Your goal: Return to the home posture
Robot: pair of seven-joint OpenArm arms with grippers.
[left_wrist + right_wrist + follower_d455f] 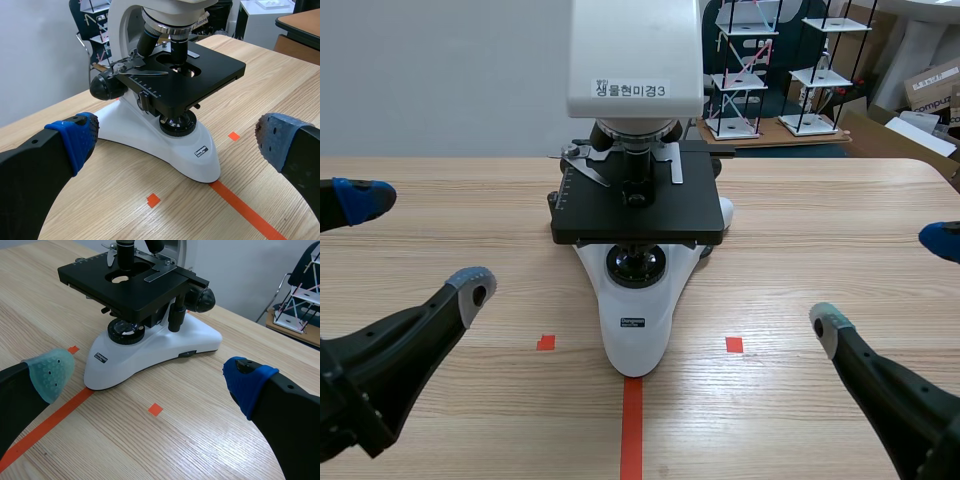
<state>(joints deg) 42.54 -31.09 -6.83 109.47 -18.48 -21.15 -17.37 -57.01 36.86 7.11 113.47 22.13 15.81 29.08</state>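
A white microscope (637, 330) with a black stage (638, 205) stands at the table's middle; no slide shows on the stage in any view. My left gripper (415, 240) hangs open at the table's left, well clear of the microscope (165, 140), nothing between its fingers. My right gripper (885, 280) hangs open at the table's right, also apart from the microscope (150, 350) and holding nothing. In each wrist view the microscope lies ahead of the open fingers.
White wire racks (740, 70) and cardboard boxes (932, 90) stand behind the table's far right edge. A dark table corner (300, 25) shows beyond the microscope in the left wrist view.
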